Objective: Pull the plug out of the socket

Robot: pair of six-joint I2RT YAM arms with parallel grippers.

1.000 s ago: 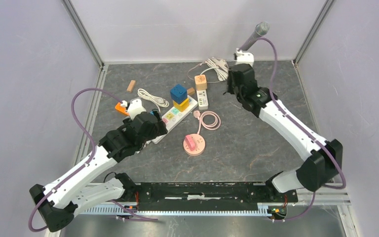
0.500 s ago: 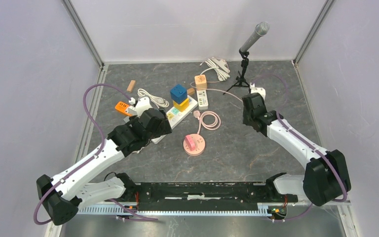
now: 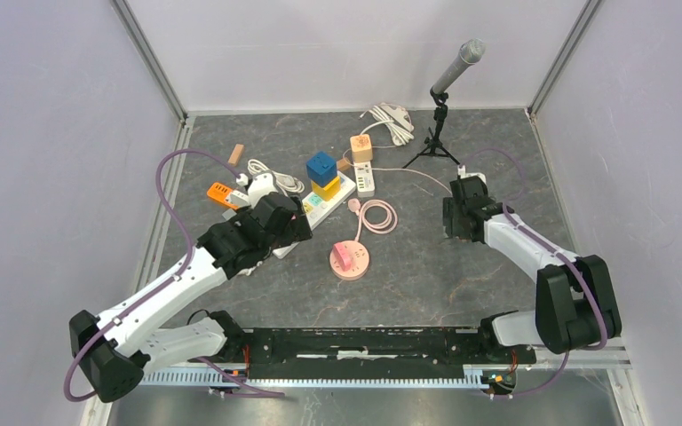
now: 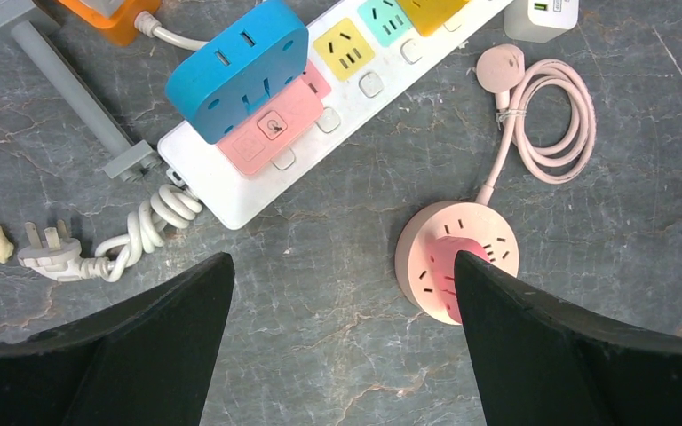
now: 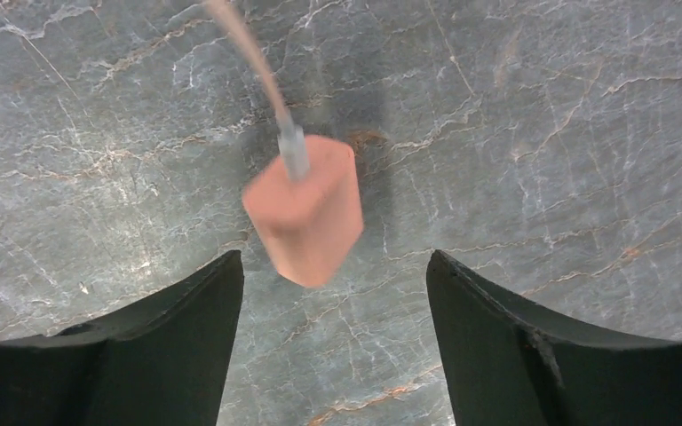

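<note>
Right wrist: pink plug [image 5: 304, 209], blurred, w/ cord [image 5: 247, 53], is seen ungripped between parted jaws of right claw [image 5: 333, 262], against grey worktop [image 5: 542, 133]. Left claw [image 4: 342, 266] is held apart over white strip [image 4: 337, 98].

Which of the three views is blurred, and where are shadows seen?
Right wrist view: the pink plug and its cable are blurred, a soft shadow lies on the table beside them, the table is sharp. Left wrist view: sharp throughout, the fingers are black shapes. Top external view: even light.
</note>
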